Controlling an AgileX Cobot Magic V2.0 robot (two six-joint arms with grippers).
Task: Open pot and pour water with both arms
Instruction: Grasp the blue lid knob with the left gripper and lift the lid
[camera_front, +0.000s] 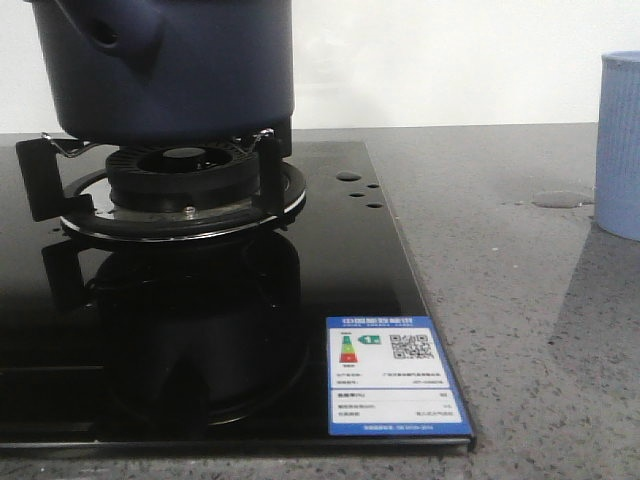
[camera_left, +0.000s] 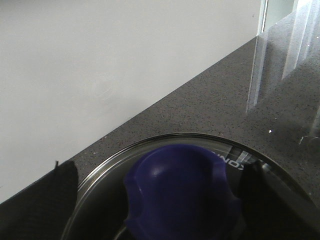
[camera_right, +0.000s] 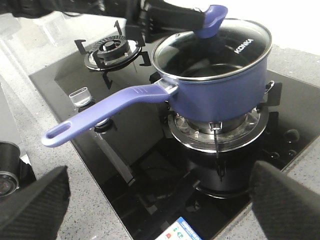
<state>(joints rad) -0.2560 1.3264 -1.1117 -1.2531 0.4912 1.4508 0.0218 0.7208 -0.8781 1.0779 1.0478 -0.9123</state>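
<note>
Right wrist view gives the best look at the pot (camera_right: 220, 90): dark blue saucepan sitting on the near burner's grate (camera_right: 220, 135) of a black glass gas hob (camera_right: 150, 170), with its long blue handle (camera_right: 105, 112) sticking out toward the counter edge. The glass lid (camera_right: 212, 47) is on, and its blue knob (camera_right: 212, 22) is sitting between the left gripper (camera_right: 200, 20) fingers, which come in from the back; I honestly can't tell from this view if they're pinching it or just flanking it. From the left wrist view the lid knob is between the two dark fingers (camera_left: 55, 200), close to the right one with a clear gap to the left one; contact with the right one isn't clear. The right gripper (camera_right: 160, 210) is spread wide with nothing in it, hanging off in front of the hob, well apart from the pot. A second burner (camera_right: 110, 50) sits empty behind, and there's a control dial (camera_right: 80, 95) near the handle. Front view shows the pot's bottom on the grate, a blue energy label (camera_front: 395, 375) on the hob's corner, and a light blue ribbed cup (camera_front: 620, 145) off on the grey speckled counter (camera_front: 520, 300).
</note>
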